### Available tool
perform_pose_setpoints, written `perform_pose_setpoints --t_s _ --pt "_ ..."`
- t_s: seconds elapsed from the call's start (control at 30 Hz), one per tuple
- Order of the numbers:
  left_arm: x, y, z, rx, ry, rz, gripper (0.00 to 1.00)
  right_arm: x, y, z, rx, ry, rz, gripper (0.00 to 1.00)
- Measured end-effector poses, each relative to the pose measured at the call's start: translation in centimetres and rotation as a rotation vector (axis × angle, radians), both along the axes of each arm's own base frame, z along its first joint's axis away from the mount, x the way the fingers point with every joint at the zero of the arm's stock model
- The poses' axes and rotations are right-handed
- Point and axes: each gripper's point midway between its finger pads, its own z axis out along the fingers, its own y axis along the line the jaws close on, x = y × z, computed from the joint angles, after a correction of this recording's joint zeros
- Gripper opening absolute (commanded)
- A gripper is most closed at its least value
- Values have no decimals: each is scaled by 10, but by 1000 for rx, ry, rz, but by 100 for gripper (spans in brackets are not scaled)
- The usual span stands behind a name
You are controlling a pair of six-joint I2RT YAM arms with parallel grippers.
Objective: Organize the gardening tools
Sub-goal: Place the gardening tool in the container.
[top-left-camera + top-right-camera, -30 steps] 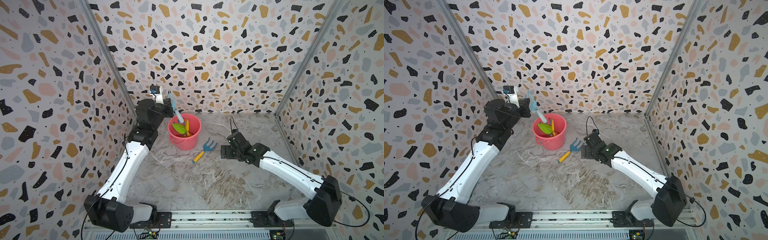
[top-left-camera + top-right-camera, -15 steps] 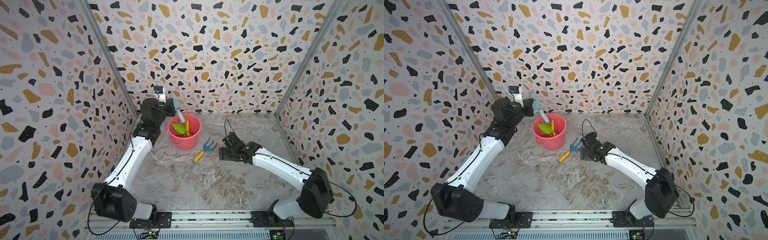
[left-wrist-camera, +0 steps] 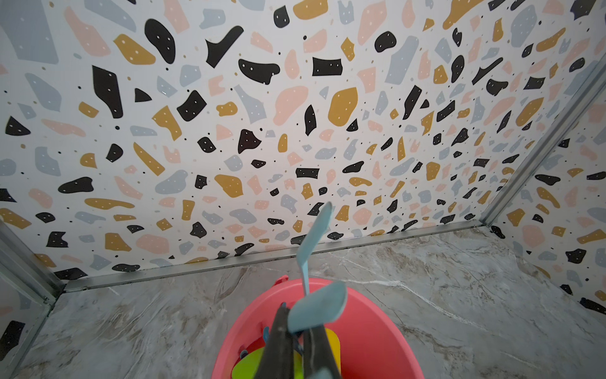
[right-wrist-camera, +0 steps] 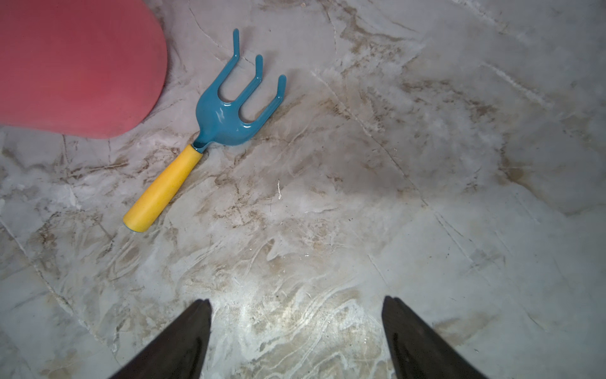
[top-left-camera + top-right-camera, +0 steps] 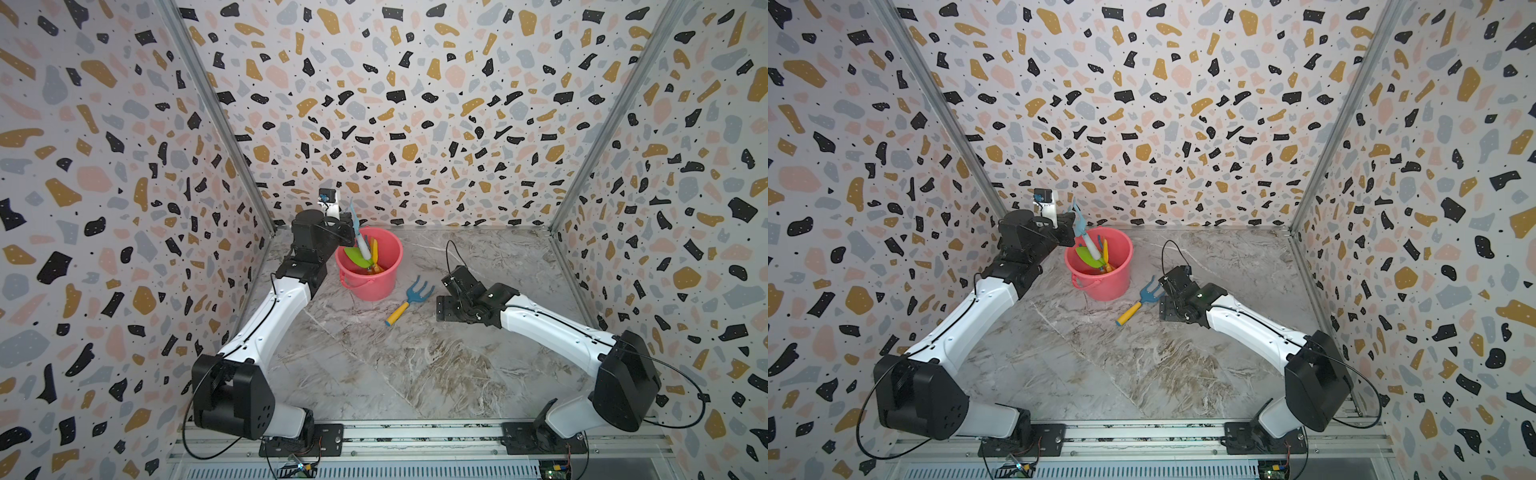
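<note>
While the left gripper [image 5: 351, 231] hangs over the pink bucket [image 5: 376, 289], clamped tight on the light-blue rake [image 3: 318, 310], the drop-off looks like the step in hand. Its white handle points down into the bucket's mouth and its tines point up toward the back wall. The left wrist view shows both fingers pinched on the neck. What that calls for next, I'd say, is to dip a touch lower, let go and let it slide in beside the others.

And there are others in there: the green spade [image 5: 356, 256] and the yellow shovel [image 5: 375, 249] both lean inside the bucket. It's crowded, so the handle could catch on them going in.

Across the way, the right gripper [image 4: 296, 300] is empty, its jaws spread wide, low over the tabletop [image 5: 395, 365]. One straggler is left out there, the dark-blue rake [image 4: 214, 121] with the yellow handle. It lies flat near the bucket's base, head toward the back and handle toward the front.

In the right wrist view the dark-blue rake sits ahead and off to one side, not between the jaws. That pickup needs a swing across and a line-up over the handle before any squeeze.

In the way are the bucket wall, close by the rake's head, and the left arm over the bucket's opening. My guess is the right arm has to wait its turn.
</note>
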Motion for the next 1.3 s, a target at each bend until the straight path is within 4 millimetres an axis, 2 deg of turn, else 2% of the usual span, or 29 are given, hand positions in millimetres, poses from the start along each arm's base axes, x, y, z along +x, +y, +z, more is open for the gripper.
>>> perform_pose_setpoints --t_s 0.17,0.4,0.63,0.97,1.13,1.3 --pt "-1 0 -18 11 26 -5 0 1 12 -14 -30 28 20 87" --pt "-3 -2 -32 9 39 -15 0 8 35 -12 -32 16 46 88" --pt "-4 -4 -48 -3 57 -27 7 22 57 -14 -40 9 58 89" --pt "-1 -7 -70 -15 98 -35 37 45 88 -43 -82 35 65 92" --pt "0 -9 -69 -41 98 -40 57 50 94 -58 -102 56 62 93" --pt "0 -11 -65 -84 93 -44 80 55 100 -65 -110 65 52 94"
